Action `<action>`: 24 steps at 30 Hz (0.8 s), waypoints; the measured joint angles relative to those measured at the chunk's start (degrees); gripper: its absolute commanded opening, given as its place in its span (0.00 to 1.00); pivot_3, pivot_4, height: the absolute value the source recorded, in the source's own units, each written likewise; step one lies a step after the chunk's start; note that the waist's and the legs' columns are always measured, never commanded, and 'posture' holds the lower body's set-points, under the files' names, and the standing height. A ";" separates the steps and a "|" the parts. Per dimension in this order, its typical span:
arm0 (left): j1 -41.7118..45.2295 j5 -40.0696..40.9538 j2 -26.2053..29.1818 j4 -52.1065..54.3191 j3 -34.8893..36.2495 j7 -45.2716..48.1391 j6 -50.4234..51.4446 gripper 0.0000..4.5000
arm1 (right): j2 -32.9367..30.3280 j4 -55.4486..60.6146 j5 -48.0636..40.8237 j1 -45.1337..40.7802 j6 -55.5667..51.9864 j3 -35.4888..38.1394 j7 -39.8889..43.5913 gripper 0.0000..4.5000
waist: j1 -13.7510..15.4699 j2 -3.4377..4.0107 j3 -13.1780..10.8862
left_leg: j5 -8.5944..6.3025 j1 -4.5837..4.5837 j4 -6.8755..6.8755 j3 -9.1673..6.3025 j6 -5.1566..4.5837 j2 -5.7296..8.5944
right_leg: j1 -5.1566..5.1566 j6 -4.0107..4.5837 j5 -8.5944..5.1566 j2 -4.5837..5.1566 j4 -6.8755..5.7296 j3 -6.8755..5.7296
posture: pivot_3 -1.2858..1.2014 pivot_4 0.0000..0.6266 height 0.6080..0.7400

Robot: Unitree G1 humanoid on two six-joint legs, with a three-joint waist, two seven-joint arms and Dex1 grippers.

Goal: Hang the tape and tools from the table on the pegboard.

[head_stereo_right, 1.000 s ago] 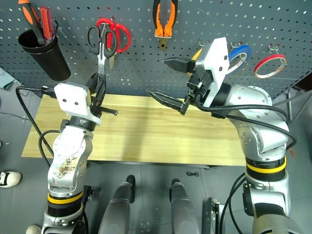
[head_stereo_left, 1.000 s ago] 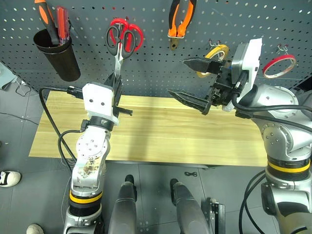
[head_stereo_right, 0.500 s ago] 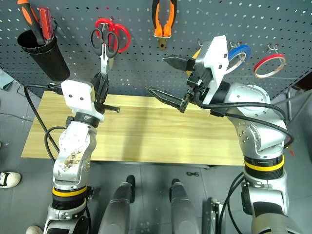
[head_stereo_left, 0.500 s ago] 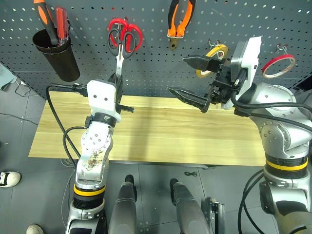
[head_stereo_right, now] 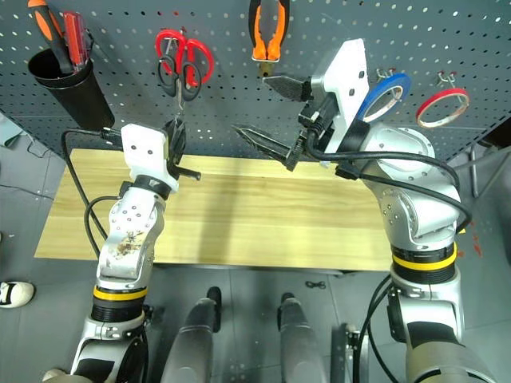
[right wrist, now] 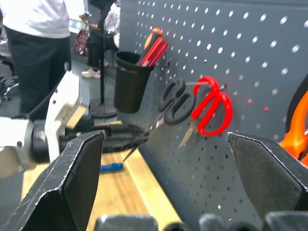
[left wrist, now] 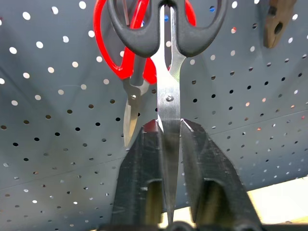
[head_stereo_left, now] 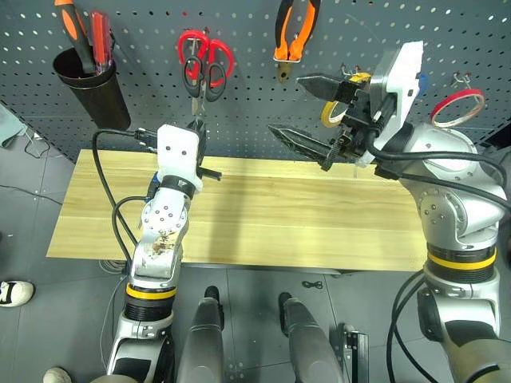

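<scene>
The black-handled scissors [left wrist: 168, 96] hang against the pegboard [head_stereo_left: 144, 48], their handles over the red-handled scissors [left wrist: 108, 53]. My left gripper [head_stereo_left: 196, 132] is just below, its fingers [left wrist: 144, 168] close against both sides of the blades. My right gripper [head_stereo_left: 307, 116] stands wide open and empty in front of the board, below the hanging orange-handled pliers [head_stereo_left: 283, 36]. The red tape [head_stereo_left: 436, 118] hangs on a hook at the far right. A blue-handled screwdriver [right wrist: 111, 167] lies on the table [head_stereo_left: 319, 215] near my left arm.
A black cup [head_stereo_left: 92, 88] with orange and red screwdrivers hangs at the board's upper left. A yellow roll [head_stereo_left: 339, 112] and a blue roll [head_stereo_right: 383, 92] hang behind my right gripper. A person [right wrist: 33, 43] stands beyond the table's left end.
My left gripper has carried the black-handled scissors down and in toward the board, and their handles still overlap the red scissors' handles. The right gripper has stayed open in about the same place.
</scene>
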State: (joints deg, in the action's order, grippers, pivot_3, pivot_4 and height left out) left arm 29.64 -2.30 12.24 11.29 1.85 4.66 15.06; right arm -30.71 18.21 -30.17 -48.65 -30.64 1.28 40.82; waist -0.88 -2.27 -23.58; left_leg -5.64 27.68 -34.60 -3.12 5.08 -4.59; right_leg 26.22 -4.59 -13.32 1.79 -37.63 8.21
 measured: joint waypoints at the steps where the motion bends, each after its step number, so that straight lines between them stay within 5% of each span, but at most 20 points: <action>1: -0.04 0.01 0.18 -0.51 0.04 0.08 -0.21 0.55 | 0.43 -0.18 0.00 -0.33 0.02 0.02 -0.22 1.00 | 0.02 0.00 0.00 | 0.00 0.00 0.01 -0.01 0.00 0.00 | 0.00 0.10 0.06 0.00 0.00 -0.01 | 0.52 0.60 1.00; 5: -1.61 0.01 0.67 -0.88 0.02 0.68 -1.06 0.98 | 2.13 -1.42 0.05 -2.10 0.34 0.16 -1.31 1.00 | -0.02 0.00 0.00 | 0.00 0.00 0.02 0.00 0.00 0.00 | 0.01 0.19 0.11 0.00 0.00 0.00 | 0.52 0.60 1.00; 16: -14.74 0.66 8.70 0.33 4.00 5.53 1.03 0.99 | 0.07 -1.59 5.82 3.29 -1.05 -6.94 -0.50 1.00 | -0.13 0.01 0.00 | 0.09 -0.04 0.24 0.00 0.04 -0.01 | 0.11 0.08 0.03 0.00 0.00 -0.01 | 0.54 0.61 1.00; 24: -2.79 4.26 21.61 -29.07 8.35 16.35 4.32 0.99 | 4.17 -1.52 9.87 5.36 -1.86 -16.62 1.05 1.00 | 0.07 0.00 0.01 | 0.21 -0.06 0.36 -0.01 0.03 -0.02 | 0.14 -0.08 -0.06 0.00 0.00 -0.09 | 0.54 0.61 1.00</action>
State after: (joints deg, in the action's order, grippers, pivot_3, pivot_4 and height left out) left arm 26.85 1.95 33.84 -17.78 10.20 21.01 19.37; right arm -26.55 16.69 -20.30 -43.29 -32.49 -15.34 41.87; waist -0.82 -2.27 -23.57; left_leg -5.43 27.62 -34.24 -3.12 5.11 -4.61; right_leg 26.37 -4.67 -13.38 1.79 -37.63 8.12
